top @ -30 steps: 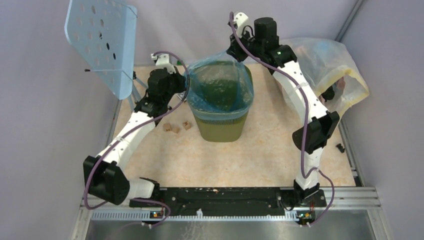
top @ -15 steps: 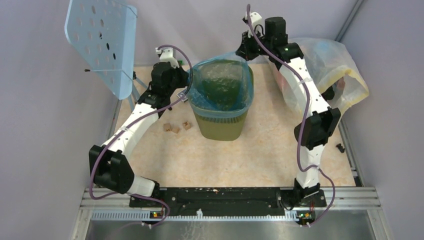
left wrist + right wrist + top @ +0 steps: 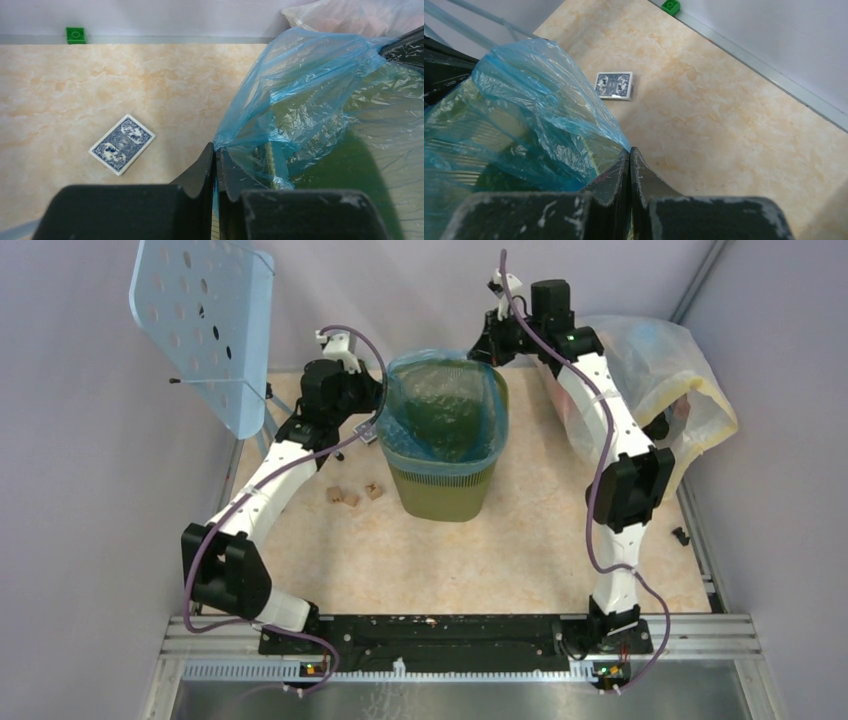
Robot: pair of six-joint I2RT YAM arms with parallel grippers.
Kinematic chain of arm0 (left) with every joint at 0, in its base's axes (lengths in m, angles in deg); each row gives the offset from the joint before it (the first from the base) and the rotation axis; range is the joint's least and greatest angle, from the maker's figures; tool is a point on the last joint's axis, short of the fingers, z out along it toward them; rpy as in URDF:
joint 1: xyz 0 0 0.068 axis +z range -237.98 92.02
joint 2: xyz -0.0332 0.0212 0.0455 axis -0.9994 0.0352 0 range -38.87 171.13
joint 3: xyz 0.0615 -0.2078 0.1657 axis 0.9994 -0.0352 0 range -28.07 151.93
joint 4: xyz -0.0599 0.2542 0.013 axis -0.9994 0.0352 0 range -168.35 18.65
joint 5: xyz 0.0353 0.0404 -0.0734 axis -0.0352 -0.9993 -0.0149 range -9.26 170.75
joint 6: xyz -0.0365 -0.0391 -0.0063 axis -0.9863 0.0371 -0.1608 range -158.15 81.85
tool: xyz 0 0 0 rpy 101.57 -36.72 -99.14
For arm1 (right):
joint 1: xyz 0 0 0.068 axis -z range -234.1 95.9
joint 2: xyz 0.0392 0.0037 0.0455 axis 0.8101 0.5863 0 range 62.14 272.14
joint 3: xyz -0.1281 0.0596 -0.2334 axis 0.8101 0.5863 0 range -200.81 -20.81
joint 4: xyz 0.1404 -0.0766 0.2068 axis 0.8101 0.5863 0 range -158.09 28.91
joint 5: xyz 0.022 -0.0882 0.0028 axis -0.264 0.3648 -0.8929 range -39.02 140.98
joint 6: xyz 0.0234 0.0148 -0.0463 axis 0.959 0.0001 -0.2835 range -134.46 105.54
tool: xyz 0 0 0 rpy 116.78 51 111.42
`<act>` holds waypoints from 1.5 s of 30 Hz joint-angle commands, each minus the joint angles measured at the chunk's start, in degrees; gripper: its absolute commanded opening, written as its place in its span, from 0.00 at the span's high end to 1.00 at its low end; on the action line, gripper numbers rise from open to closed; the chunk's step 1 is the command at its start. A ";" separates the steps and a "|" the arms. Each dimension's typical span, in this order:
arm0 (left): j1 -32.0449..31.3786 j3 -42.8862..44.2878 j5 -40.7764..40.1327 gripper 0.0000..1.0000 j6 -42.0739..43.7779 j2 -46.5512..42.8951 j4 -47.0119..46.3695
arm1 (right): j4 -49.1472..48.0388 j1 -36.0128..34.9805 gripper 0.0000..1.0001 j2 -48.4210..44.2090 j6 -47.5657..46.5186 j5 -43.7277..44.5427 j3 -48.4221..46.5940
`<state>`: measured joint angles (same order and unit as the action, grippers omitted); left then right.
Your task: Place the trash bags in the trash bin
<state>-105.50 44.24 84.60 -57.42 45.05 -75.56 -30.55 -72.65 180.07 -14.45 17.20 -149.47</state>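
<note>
The olive-green mesh trash bin (image 3: 440, 495) stands in the middle of the table. The light-blue trash bag (image 3: 440, 405) lines it, its mouth spread over the rim. My left gripper (image 3: 377, 392) is shut on the bag's edge at the bin's far left corner; the left wrist view shows the plastic (image 3: 300, 85) pinched between the closed jaws (image 3: 216, 152). My right gripper (image 3: 487, 345) is shut on the bag's edge at the far right corner; the right wrist view shows the film (image 3: 534, 110) held at the jaw tips (image 3: 629, 150).
A large yellowish-clear stuffed bag (image 3: 660, 380) sits at the back right. A light-blue perforated panel (image 3: 200, 325) stands at the back left. Small brown blocks (image 3: 350, 495) lie left of the bin. A playing card (image 3: 121, 144) lies left of the bin and a green brick (image 3: 75, 34) by the back wall.
My left gripper has moved toward the back and my right gripper down, pulling the bag's far edge down over the bin's rim. The bag's mouth now sits lower and flatter on the bin.
</note>
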 commanded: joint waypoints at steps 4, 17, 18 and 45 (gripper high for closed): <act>0.41 2.62 6.78 0.94 2.31 5.86 6.79 | 1.25 0.09 1.00 1.43 4.10 -10.15 3.64; 1.24 1.12 18.24 0.98 0.44 2.60 9.96 | -0.07 0.59 1.00 -4.84 12.63 -13.45 10.57; 1.18 0.14 19.13 0.98 -0.07 1.28 9.54 | -0.86 0.61 1.00 -6.30 12.91 -13.37 12.09; 1.70 -6.04 16.32 0.98 -4.23 -6.78 14.62 | 4.20 1.58 0.97 -13.20 12.54 -0.11 16.13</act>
<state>-103.93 39.52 98.31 -60.98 38.01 -60.63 -27.67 -71.05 170.82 -0.55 15.80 -133.51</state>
